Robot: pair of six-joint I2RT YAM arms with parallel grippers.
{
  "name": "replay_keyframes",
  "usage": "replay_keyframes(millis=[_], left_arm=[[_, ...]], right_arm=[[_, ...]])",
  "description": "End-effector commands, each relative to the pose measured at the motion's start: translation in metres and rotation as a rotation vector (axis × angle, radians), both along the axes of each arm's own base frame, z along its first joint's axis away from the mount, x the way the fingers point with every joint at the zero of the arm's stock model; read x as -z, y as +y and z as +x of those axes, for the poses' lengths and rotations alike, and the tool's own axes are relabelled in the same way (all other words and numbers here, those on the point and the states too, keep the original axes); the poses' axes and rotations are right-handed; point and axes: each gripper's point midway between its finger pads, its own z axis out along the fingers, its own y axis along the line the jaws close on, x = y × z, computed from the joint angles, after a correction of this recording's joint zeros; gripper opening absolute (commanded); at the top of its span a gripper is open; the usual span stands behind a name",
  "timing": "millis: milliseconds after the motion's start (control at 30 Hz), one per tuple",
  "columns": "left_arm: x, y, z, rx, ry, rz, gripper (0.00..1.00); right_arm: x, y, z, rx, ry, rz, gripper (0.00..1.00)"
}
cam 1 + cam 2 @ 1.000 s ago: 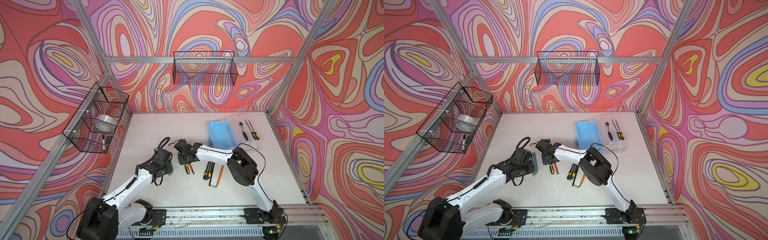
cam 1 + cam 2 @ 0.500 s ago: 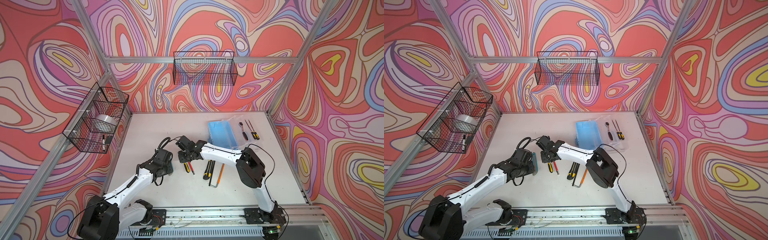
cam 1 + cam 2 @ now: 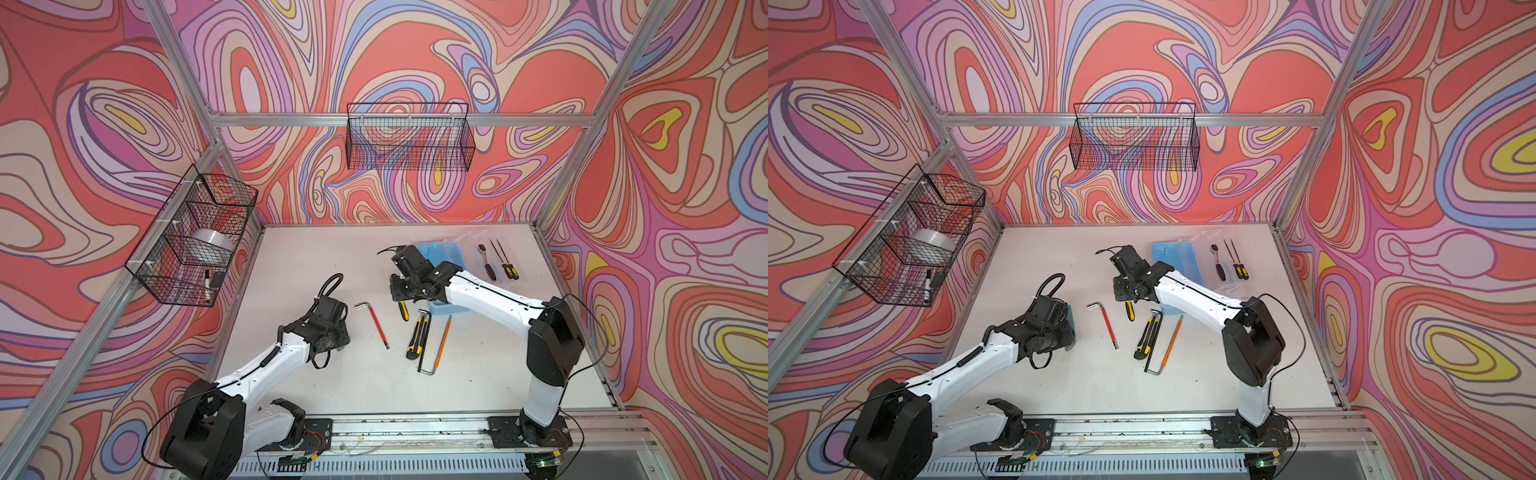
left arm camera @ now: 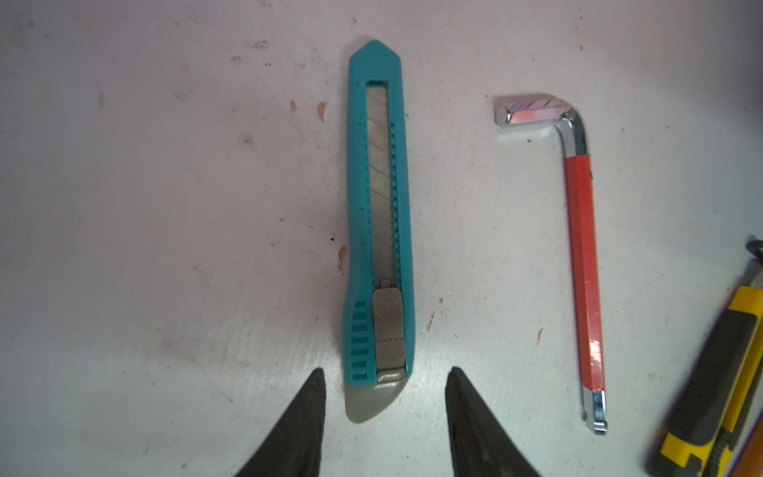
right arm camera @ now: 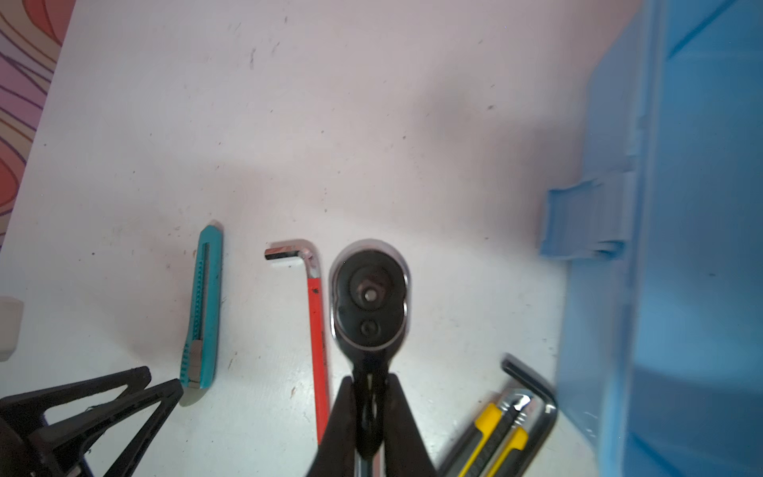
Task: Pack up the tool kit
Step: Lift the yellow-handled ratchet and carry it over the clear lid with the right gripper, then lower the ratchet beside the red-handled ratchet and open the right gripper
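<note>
Case [image 3: 1174, 254] sits open near the table's far edge, right of middle. Its clear lid [image 3: 1202, 241] is spread toward the right edge, with a second ratchet [image 3: 1218, 264] and two screwdrivers [image 3: 1239, 266] lying on it.

My right end effector [image 5: 369, 382] is beside the case's left wall, clamped tight on the ratchet [image 5: 369, 295] just behind its head. The yellow-black grip pokes out below in both top views.

Between the case and the near edge are a red hex key [image 3: 376, 324], a yellow cutter [image 3: 415, 337], a black hex key [image 3: 424, 353] and an orange hex key, all flat on the table [image 3: 291, 257].

My left end effector [image 4: 384, 376] is left of middle with the jaws partly open. They straddle the grey butt of the teal cutter [image 4: 377, 214], with a gap on both sides and nothing held.
</note>
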Motion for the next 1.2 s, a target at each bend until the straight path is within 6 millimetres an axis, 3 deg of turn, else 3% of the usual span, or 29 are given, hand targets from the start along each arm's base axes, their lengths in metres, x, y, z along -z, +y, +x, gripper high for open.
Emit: replay_keyframes(millis=[0, 167, 300, 433, 533, 700, 900, 1033, 1167], left_arm=[[-0.005, -0.009, 0.010, -0.006, -0.009, -0.037, 0.52], [-0.006, -0.019, 0.017, 0.015, -0.004, -0.035, 0.58], [-0.005, -0.030, 0.023, 0.040, 0.002, -0.028, 0.63], [-0.005, -0.043, 0.030, 0.070, 0.006, -0.015, 0.67], [-0.007, -0.054, 0.037, 0.098, 0.000, -0.008, 0.70], [-0.007, -0.065, 0.042, 0.128, 0.005, 0.002, 0.72], [-0.003, -0.065, 0.041, 0.130, 0.016, 0.014, 0.73], [-0.002, -0.064, 0.041, 0.132, 0.018, 0.020, 0.73], [-0.003, -0.066, 0.043, 0.140, 0.020, 0.021, 0.73]], right_arm=[[-0.042, -0.035, 0.014, 0.010, -0.126, -0.011, 0.00], [-0.066, -0.103, 0.037, 0.050, -0.200, -0.098, 0.00], [-0.077, -0.169, 0.058, 0.129, -0.244, -0.184, 0.00], [-0.076, -0.227, 0.076, 0.197, -0.236, -0.264, 0.00], [-0.070, -0.255, 0.086, 0.221, -0.236, -0.310, 0.00], [-0.064, -0.281, 0.103, 0.233, -0.249, -0.337, 0.00], [-0.051, -0.300, 0.116, 0.229, -0.229, -0.376, 0.00], [-0.034, -0.301, 0.121, 0.220, -0.201, -0.371, 0.00], [-0.030, -0.304, 0.126, 0.230, -0.201, -0.363, 0.00]])
